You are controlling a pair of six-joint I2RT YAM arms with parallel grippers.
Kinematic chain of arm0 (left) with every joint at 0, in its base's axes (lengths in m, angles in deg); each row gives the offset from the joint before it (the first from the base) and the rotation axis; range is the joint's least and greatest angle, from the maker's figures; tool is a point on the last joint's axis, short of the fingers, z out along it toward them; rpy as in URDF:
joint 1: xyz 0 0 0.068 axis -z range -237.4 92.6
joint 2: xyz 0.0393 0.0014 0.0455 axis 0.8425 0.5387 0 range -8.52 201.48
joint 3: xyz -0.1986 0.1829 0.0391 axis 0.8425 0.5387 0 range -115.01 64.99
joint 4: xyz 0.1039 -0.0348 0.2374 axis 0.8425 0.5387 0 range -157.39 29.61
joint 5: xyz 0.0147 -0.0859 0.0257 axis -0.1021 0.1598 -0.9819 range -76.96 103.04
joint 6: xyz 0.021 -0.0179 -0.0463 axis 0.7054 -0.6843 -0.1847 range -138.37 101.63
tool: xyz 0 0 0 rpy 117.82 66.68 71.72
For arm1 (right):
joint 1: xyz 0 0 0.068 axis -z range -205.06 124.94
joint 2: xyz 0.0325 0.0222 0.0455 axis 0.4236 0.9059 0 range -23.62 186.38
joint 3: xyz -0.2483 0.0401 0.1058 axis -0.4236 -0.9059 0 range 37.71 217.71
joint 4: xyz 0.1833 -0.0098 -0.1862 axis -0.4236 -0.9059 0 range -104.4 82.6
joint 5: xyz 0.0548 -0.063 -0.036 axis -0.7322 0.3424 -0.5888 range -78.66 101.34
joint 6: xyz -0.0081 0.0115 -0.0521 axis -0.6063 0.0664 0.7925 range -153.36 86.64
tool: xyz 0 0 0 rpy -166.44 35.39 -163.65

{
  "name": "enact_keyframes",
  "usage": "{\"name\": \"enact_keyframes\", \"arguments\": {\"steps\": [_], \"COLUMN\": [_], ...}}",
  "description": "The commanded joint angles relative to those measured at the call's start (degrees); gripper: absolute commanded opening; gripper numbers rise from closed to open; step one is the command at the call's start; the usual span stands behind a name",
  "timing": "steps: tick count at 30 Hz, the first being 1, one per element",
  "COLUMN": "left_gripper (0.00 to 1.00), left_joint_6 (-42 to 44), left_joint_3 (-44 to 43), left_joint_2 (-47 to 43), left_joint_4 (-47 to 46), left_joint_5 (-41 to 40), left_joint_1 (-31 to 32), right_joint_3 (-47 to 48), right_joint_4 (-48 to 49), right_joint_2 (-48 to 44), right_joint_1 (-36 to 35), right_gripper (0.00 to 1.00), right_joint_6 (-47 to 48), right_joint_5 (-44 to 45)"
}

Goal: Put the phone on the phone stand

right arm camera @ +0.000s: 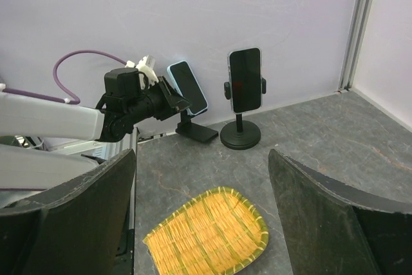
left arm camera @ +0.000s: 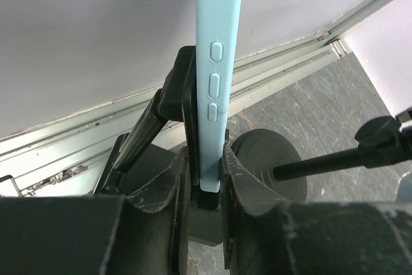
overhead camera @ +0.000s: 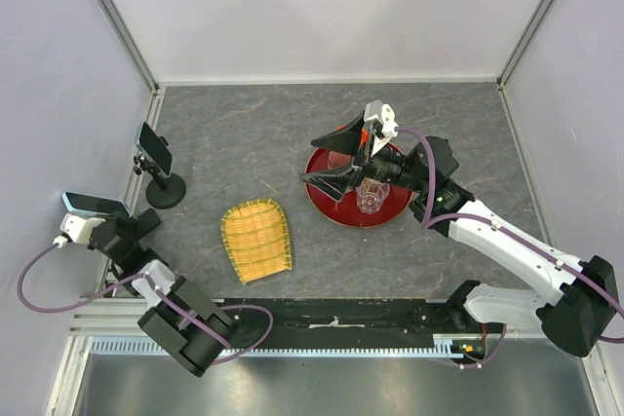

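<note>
A light-blue phone [left arm camera: 219,75] stands on edge between the fingers of my left gripper [left arm camera: 205,159], which is shut on it. The phone's lower end sits against a black folding phone stand [left arm camera: 175,98] right behind it. In the right wrist view the same phone [right arm camera: 188,88] leans on that stand [right arm camera: 197,131] by the left wall, with the left gripper [right arm camera: 168,98] at it. In the top view the phone [overhead camera: 95,205] is at the far left edge. My right gripper [overhead camera: 327,156] is open and empty above the red plate.
A second, dark phone [overhead camera: 154,148] is clamped on a round-based stand [overhead camera: 166,192] beside it. A woven bamboo tray [overhead camera: 256,239] lies at centre front. A red plate [overhead camera: 322,204] holds a clear glass [overhead camera: 371,196]. The left wall and rail are close by.
</note>
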Motion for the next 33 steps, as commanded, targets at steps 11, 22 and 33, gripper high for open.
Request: {"name": "enact_keyframes", "arguments": {"steps": [11,22,33], "left_gripper": [0.02,0.02,0.17], "left_joint_6": [-2.6,-1.7,1.3], "left_joint_3": [5.6,8.1,5.6], "left_joint_2": [-12.5,-16.6,-17.4], "left_joint_4": [-1.3,-0.6,8.7], "left_joint_5": [10.6,16.5,16.1], "left_joint_1": [0.5,0.6,0.7], "right_joint_3": [1.7,1.1,0.6], "right_joint_4": [1.5,1.0,0.8], "right_joint_2": [-2.9,-4.8,-6.6], "right_joint_1": [-0.6,-0.7,-1.4], "right_gripper": [0.91,0.92,0.92], "right_joint_6": [1.4,2.2,2.9], "right_joint_5": [0.8,1.4,1.8]}}
